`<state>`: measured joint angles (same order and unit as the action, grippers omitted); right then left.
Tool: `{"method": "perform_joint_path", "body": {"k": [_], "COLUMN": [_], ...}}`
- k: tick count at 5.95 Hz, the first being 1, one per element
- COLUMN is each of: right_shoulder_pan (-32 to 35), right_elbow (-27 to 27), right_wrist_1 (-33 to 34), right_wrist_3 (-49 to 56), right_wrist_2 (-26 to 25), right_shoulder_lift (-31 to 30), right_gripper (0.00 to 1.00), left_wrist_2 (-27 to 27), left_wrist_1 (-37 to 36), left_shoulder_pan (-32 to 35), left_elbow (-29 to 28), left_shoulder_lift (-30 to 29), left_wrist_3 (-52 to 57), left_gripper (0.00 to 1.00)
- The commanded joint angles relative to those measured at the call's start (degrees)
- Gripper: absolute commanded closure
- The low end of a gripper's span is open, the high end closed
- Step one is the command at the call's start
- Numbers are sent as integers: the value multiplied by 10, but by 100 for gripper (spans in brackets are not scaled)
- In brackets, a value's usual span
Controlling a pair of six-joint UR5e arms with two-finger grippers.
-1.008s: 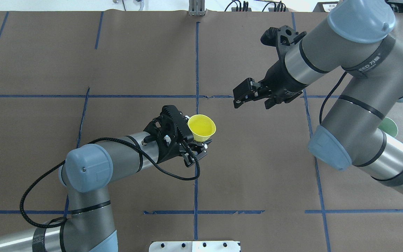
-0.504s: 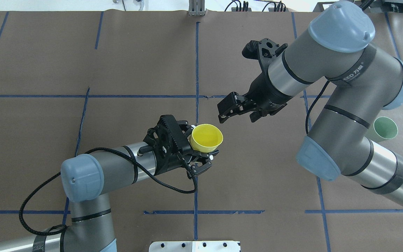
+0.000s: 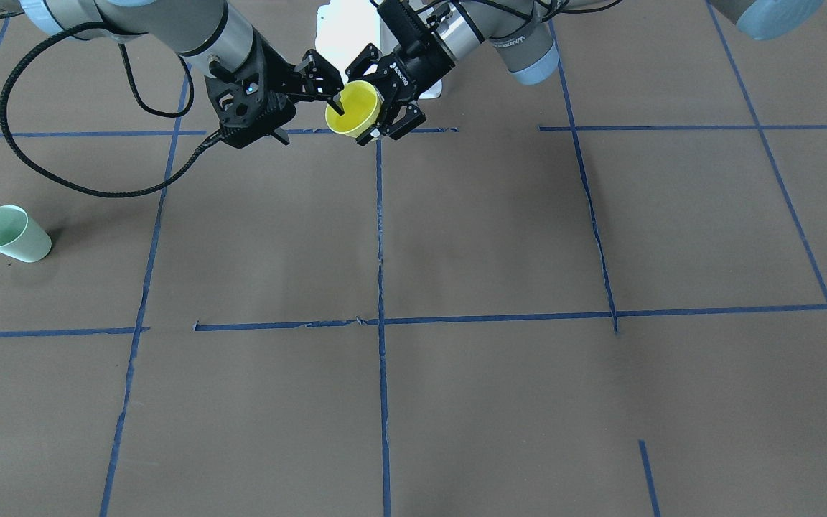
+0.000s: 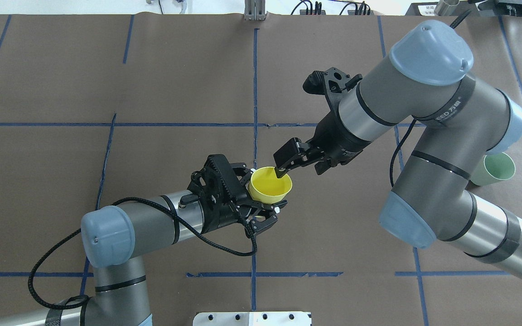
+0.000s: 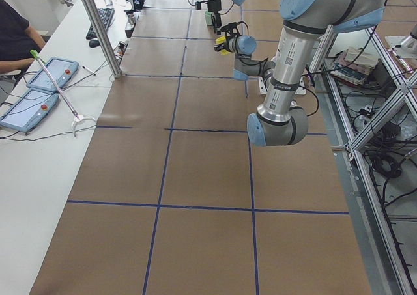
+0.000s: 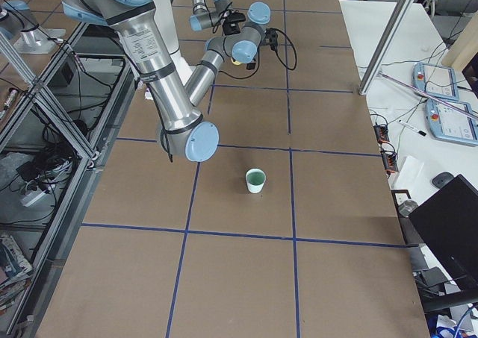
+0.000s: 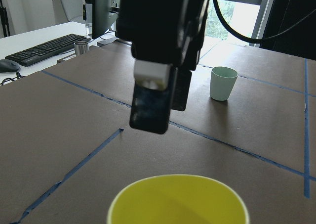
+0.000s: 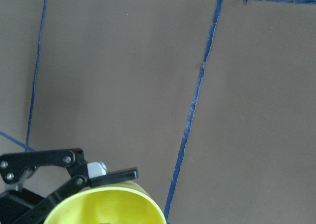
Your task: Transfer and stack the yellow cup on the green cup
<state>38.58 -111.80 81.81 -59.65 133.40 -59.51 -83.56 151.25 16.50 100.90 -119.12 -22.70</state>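
Note:
My left gripper (image 4: 261, 197) is shut on the yellow cup (image 4: 271, 184) and holds it upright in the air over the table's middle. My right gripper (image 4: 299, 171) is open. One of its fingers (image 4: 282, 168) hangs over the cup's mouth and the other stays outside the wall. The front view shows the same: the cup (image 3: 352, 108) sits between the left gripper (image 3: 385, 100) and the right gripper (image 3: 311, 122). The green cup (image 4: 496, 167) stands upright on the table at the right, partly behind the right arm, and shows in the front view (image 3: 11, 233) too.
Brown paper with blue tape lines (image 4: 255, 90) covers the table. The right arm's elbow (image 4: 406, 217) hangs over the right half, near the green cup. A white plate (image 4: 252, 318) lies at the near edge.
The right gripper moved down and left to the yellow cup, and one finger now hangs over its mouth. The left gripper carried the cup slightly right and nearer.

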Motion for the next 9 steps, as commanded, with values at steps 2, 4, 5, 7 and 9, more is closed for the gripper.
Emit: {"method": "perform_joint_path", "body": {"k": [2,4,5,7,9], "right_shoulder_pan": [-22,-24,-25,-27,-28], "right_elbow": [1,1,0,1,0], "right_wrist_1": [-4,-3,-4,-3,-3], "right_wrist_3": [-2,-2,-2,-2,-5], "right_wrist_2": [0,0,0,0,1], "right_shoulder_lift": [-12,-13,-12,-12,-12], "right_gripper": [2,27,38,59,99], "left_wrist_2": [2,3,6,7,7], "left_wrist_1": [1,1,1,1,0], "left_shoulder_pan": [-5,-10,-13,-13,-13], "left_elbow": [-1,0,-1,-1,-2], "left_shoulder_lift": [-3,-6,-7,-11,-14], "left_wrist_3": [-1,-1,-1,-1,-1], "left_gripper": [92,84,83,76,54]}}
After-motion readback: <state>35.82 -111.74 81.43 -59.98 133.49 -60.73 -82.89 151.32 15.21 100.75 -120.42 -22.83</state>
